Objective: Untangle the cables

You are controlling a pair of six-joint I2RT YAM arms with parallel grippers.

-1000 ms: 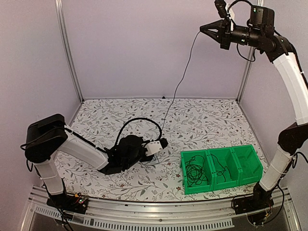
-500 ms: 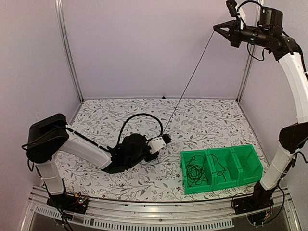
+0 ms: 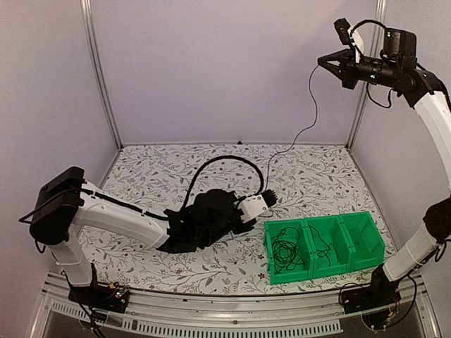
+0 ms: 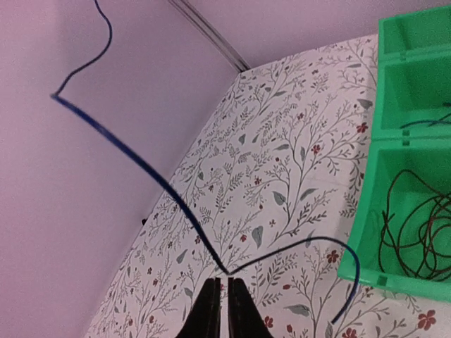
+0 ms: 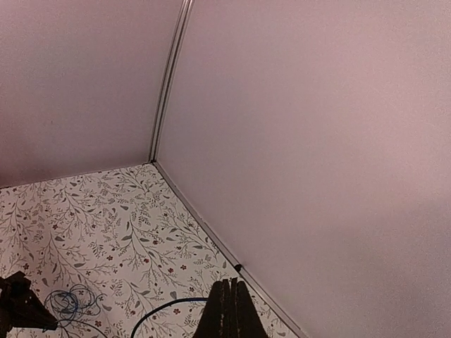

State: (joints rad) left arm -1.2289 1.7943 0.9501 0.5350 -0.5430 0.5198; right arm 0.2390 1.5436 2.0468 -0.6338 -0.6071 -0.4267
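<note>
A thin blue cable (image 3: 311, 105) hangs slack from my right gripper (image 3: 323, 60), raised high at the back right, down to my left gripper (image 3: 268, 201) low over the table beside the green bin. In the left wrist view my left gripper (image 4: 225, 282) is shut on the cable (image 4: 141, 162) at a kink; one end curls right towards the bin. In the right wrist view my right gripper (image 5: 229, 284) is shut, with the blue cable (image 5: 162, 310) curving out to its left. A blue coil (image 5: 68, 303) lies on the table further left.
A green three-compartment bin (image 3: 320, 220) stands at the front right. Its left compartment holds a coil of dark cable (image 3: 285, 253) and its middle one another thin cable (image 3: 320, 246). The bin (image 4: 394, 77) is close on the right of my left gripper. Walls and posts enclose the table.
My left gripper has moved right towards the bin with the cable. The cable, stretched taut half a second ago, now hangs slack. My right gripper has shifted slightly right and down.
</note>
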